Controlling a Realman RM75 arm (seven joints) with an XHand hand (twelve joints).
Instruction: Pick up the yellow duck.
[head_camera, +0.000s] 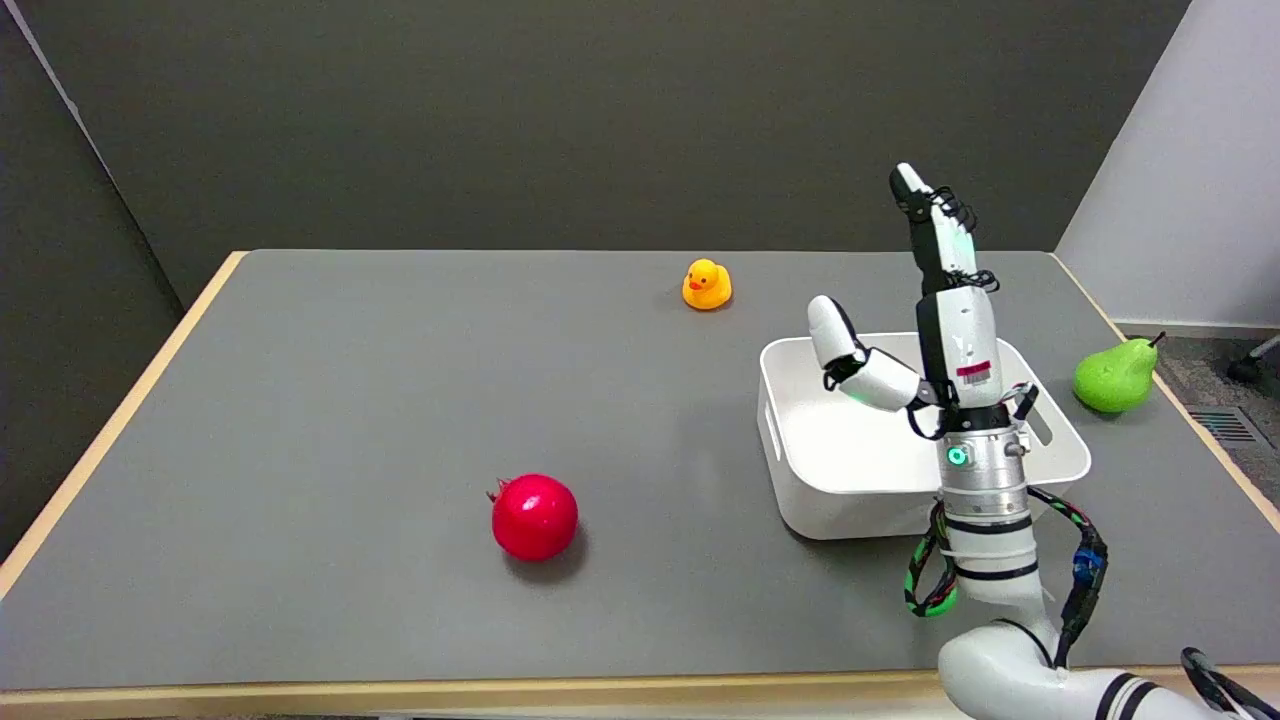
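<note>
Right hand (930, 330), fingers spread and holding nothing, hovers over the white bin (800, 490), yellow duck (706, 285) well beyond, ungrasped.

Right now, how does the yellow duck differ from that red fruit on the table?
The yellow duck is small and sits near the table's far edge; the red pomegranate is clearly bigger and nearer the front. The duck is a shaped toy with a head and orange beak; the pomegranate is a plain round ball. Both rest untouched on the gray table.
</note>
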